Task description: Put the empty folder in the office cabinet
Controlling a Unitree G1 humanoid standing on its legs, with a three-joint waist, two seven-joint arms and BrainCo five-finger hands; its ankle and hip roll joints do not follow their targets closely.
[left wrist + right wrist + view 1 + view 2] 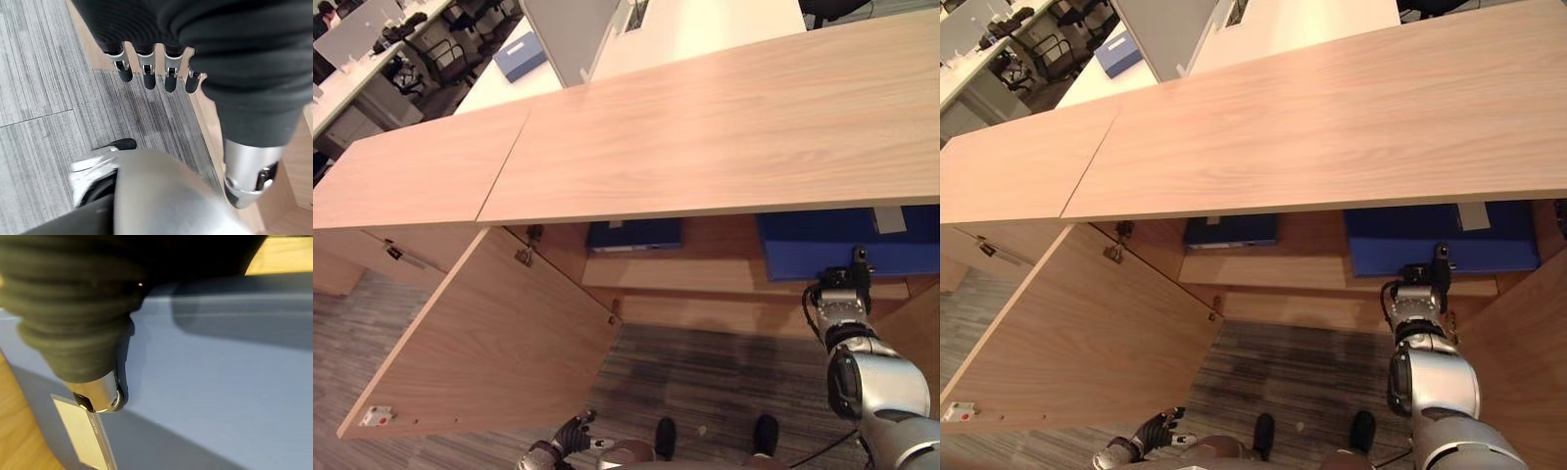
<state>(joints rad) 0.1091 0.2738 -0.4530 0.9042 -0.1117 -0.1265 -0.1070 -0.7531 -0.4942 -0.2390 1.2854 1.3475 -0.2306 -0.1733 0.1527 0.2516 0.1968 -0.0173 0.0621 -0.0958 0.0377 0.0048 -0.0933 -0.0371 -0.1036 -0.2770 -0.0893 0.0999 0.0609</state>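
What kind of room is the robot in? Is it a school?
More likely an office. A long wooden cabinet stands with its door open and blue folders at its shelf; behind it are desks and office chairs, and the floor is grey carpet.

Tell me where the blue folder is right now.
The blue folder is held at the cabinet's shelf under the wooden top, on the robot's right side, in the right hand; a darker folder lies further left.

Grey striped carpet floor [705, 382]; white desks [705, 24] and office chairs [445, 59] behind
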